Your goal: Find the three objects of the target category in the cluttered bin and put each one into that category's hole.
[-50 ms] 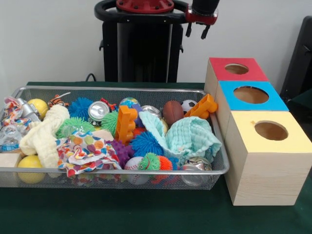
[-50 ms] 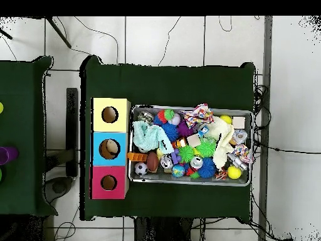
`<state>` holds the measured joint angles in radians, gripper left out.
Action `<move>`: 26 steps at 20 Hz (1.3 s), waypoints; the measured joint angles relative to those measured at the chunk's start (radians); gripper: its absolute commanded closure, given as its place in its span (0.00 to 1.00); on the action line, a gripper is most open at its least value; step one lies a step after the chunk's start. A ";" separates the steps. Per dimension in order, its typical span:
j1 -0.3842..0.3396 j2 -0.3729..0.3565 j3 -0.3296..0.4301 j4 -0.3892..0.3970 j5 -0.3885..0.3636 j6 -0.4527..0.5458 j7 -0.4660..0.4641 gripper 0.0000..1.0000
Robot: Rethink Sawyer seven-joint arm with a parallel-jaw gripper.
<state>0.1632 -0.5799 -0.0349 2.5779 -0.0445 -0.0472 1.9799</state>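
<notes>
A wire mesh bin (image 1: 122,170) on the green table is piled with clutter. It holds spiky rubber balls such as a blue one (image 1: 145,144), an upright orange block (image 1: 126,124), and a second orange block (image 1: 202,107) leaning at the right rim. Also inside are a brown football (image 1: 172,111), a small soccer ball (image 1: 188,104), a shiny can (image 1: 99,110) and a yellow ball (image 1: 30,163). To the right stand a red box (image 1: 219,73), a blue box (image 1: 275,102) and a yellow box (image 1: 292,141), each with a round hole. My gripper (image 1: 197,32) hangs open and empty, behind the red box, about level with its top.
A mint cloth (image 1: 190,139), a cream cloth (image 1: 46,134) and a patterned cloth (image 1: 85,151) cover parts of the pile. In the overhead view the bin (image 2: 191,182) lies right of the yellow box (image 2: 99,105), blue box (image 2: 98,139) and red box (image 2: 98,174). Cables run over the floor.
</notes>
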 measured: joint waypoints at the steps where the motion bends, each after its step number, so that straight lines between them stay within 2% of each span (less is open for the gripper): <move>1: -0.001 -0.004 0.002 0.000 0.000 0.008 0.000 0.00; 4: -0.005 0.000 0.004 0.000 0.000 0.010 0.000 0.00; 15: -0.086 0.078 0.017 -0.035 -0.008 0.014 0.000 0.00; 19: -0.127 0.106 0.019 -0.079 -0.015 0.060 0.000 0.00; 26: -0.149 0.146 0.021 -0.157 -0.022 0.138 0.000 0.00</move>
<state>0.0143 -0.4335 -0.0135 2.4212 -0.0669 0.0910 1.9799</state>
